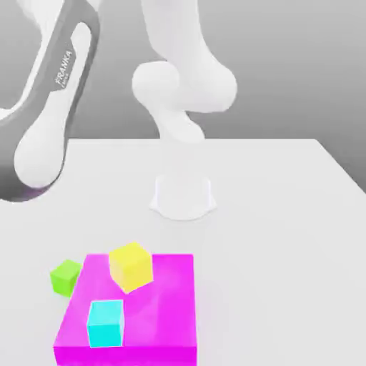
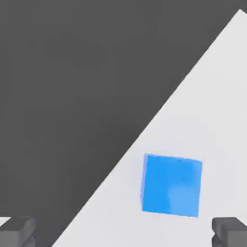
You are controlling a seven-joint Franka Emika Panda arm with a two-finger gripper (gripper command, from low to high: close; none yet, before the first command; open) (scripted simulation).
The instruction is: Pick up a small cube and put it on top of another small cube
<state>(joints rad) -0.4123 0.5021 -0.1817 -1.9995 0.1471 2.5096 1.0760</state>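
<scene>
In the hand view the royal-blue cube (image 2: pixel 171 185) lies on the white table (image 2: pixel 212 111), close to the table's edge. My gripper (image 2: pixel 123 232) hovers over it, open wide. Its two dark fingertips (image 2: pixel 17 230) stand far apart with nothing between them, and neither touches the cube. In the exterior view the yellow cube (image 1: pixel 131 266) rests slightly tilted on the far part of a flat magenta block (image 1: pixel 161 314), towards the exterior view's left.
A cyan cube (image 1: pixel 106 323) sits on the magenta block's near left part. A lime-green cube (image 1: pixel 66 277) stands on the table beside the block's left side. The arm's white base (image 1: pixel 183 196) rises at mid-table. Its grey-and-white link (image 1: pixel 50 107) leans off to the left.
</scene>
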